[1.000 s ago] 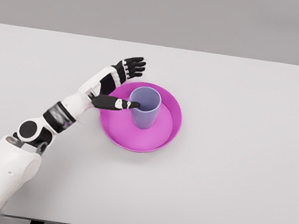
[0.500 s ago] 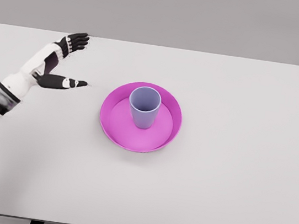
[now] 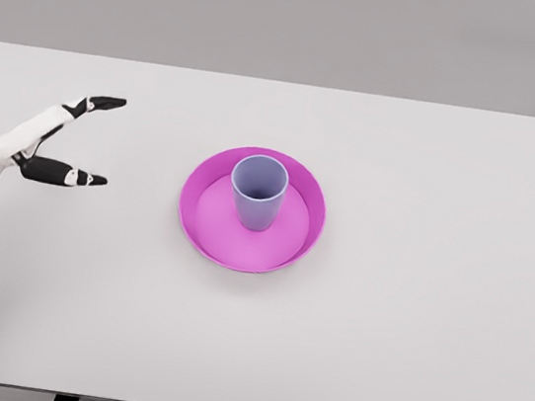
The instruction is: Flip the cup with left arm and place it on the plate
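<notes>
A lilac cup [image 3: 258,191] stands upright, mouth up, in the middle of a magenta plate [image 3: 291,245] at the table's centre. My left hand [image 3: 104,141] is at the far left of the table, well apart from the plate, with fingers and thumb spread wide and nothing between them. Only the hand and part of the forearm show at the picture's left edge. The right arm is out of view.
The white table [image 3: 407,340] stretches across the whole view, its front edge near the bottom. A plain grey wall lies behind it.
My left hand has let go of the cup and drawn back leftward, from the plate's rim to the table's far left. The cup stays upright on the plate.
</notes>
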`<state>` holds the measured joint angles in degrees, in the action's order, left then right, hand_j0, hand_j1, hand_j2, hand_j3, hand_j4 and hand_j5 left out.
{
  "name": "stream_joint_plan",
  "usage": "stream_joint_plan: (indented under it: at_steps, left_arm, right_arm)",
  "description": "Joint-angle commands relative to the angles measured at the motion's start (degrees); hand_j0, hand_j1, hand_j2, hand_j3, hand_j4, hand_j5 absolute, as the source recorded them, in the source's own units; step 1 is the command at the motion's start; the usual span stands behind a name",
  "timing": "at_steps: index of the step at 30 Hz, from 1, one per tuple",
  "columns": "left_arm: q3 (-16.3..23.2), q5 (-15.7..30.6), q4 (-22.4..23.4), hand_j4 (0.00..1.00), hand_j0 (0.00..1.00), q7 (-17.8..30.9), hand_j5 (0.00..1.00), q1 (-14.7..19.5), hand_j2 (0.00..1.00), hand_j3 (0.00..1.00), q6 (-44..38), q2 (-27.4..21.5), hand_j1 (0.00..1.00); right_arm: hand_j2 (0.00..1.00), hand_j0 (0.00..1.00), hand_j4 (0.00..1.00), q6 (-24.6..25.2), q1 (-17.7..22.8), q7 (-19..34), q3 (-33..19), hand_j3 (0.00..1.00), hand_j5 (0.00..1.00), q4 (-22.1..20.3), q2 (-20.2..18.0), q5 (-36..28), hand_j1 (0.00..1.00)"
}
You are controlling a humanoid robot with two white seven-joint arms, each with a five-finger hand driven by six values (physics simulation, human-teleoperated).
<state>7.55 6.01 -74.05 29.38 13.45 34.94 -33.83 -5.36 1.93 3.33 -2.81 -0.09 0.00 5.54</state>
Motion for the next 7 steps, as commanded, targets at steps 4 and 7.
stream_joint_plan:
  at_steps: [4, 7]
  left_arm:
    - [-2.4, -0.6, 0.7, 0.95, 0.95, 0.6, 0.95, -1.1, 0.95, 0.95, 0.1, 0.3, 0.95]
    - [-2.5, -0.5, 0.6, 0.95, 0.95, 0.6, 0.95, -1.1, 0.95, 0.95, 0.1, 0.7, 0.95]
  right_arm:
    - [1.00, 1.00, 1.00, 0.0, 0.0, 0.0, 0.0, 1.00, 1.00, 0.0, 0.0, 0.0, 1.00]
    - [1.00, 1.00, 1.00, 0.0, 0.0, 0.0, 0.0, 1.00, 1.00, 0.0, 0.0, 0.0, 1.00]
